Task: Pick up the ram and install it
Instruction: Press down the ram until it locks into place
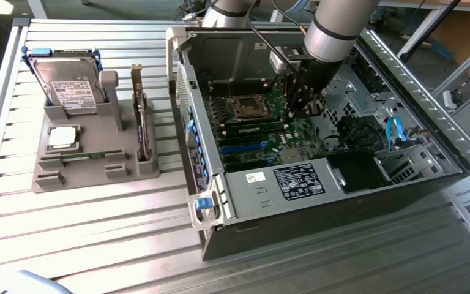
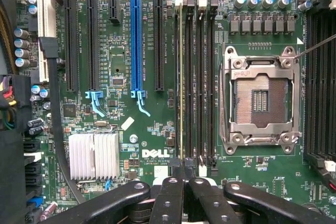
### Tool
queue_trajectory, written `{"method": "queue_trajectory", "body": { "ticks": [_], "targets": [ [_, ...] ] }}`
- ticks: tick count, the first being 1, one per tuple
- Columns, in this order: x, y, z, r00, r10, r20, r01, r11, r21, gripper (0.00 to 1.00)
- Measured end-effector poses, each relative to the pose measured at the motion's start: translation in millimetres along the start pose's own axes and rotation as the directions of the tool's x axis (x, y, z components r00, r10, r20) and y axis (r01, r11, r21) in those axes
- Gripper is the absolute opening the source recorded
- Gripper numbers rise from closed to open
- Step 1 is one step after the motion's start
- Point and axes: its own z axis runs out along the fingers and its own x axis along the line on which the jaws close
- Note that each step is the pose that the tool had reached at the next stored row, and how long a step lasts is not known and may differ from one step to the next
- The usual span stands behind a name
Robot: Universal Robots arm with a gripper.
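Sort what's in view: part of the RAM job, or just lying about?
Job: ram, standing among the memory slots; gripper, shut, at its end.
Lying about: hard drive, expansion card, processor chip on the grey holder; CPU socket.

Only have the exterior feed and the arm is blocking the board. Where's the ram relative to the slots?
Observer: On the wrist view, the ram shows edge-on, lined up along the memory slot farthest from the CPU socket in that bank.
Operator: Tool state?
Observer: The tool is shut, its fingertips meeting at the ram's near end. I cannot tell whether they pinch it.
Operator: Other slots in that bank?
Observer: The neighbouring slots toward the socket look empty.
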Motion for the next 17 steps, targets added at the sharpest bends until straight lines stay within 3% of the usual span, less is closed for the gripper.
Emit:
{"method": "queue_trajectory", "body": {
  "ticks": [17],
  "targets": [
    [-4.4, 0.1, 1.1, 1.0, 0.0, -0.0001, 0.0, 1.0, -0.0001, 0.1]
  ]
}}
